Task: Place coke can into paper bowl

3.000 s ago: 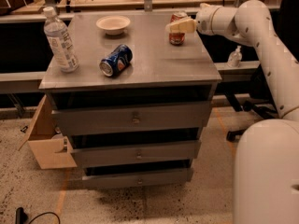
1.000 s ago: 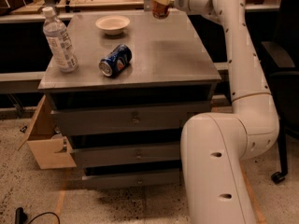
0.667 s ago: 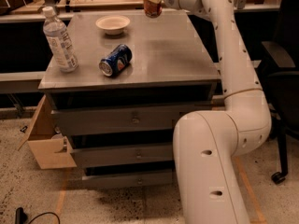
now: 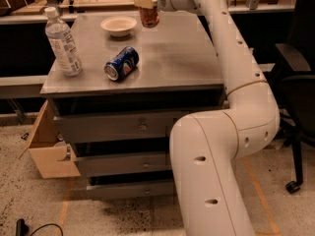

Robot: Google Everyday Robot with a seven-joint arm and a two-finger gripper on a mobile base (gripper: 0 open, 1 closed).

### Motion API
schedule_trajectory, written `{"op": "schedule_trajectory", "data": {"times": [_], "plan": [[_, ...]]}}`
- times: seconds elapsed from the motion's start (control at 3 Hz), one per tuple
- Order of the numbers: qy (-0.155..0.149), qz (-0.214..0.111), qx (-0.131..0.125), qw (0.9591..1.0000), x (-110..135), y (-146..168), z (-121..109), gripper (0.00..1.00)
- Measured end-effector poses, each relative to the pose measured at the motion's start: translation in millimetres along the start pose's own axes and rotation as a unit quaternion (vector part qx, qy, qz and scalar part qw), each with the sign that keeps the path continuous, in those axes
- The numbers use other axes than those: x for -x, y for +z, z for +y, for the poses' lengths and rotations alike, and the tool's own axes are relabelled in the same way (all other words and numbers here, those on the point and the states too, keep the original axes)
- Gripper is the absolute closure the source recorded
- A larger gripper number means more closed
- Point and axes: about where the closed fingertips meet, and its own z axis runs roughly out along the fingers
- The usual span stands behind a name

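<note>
My gripper [image 4: 145, 2] is at the back of the cabinet top, shut on the coke can [image 4: 149, 15], a red can that hangs upright below the fingers, lifted off the surface. The paper bowl [image 4: 118, 25], cream-white and shallow, stands on the cabinet top just left of the can and slightly nearer. The can is beside the bowl, to its right, not over it.
A blue Pepsi can [image 4: 121, 63] lies on its side in the middle left of the grey cabinet top [image 4: 177, 58]. A clear water bottle [image 4: 62, 43] stands at the left edge. A wooden box [image 4: 49, 146] sits by the drawers at lower left. A black chair [image 4: 295, 82] is at right.
The gripper has carried the coke can up off the right side of the cabinet top and leftward along the back, toward the bowl. The bowl, Pepsi can and bottle have not moved.
</note>
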Motion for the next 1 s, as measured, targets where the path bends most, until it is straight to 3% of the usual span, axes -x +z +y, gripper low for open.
{"op": "schedule_trajectory", "data": {"times": [0.33,0.67,1.0], "plan": [[0.016,-0.004,0.008,0.9998,-0.2,12.8,9.0,1.00],[0.038,-0.046,0.010,0.9982,7.8,22.7,7.3,1.00],[0.038,-0.045,0.010,0.9982,7.8,22.8,7.3,1.00]]}}
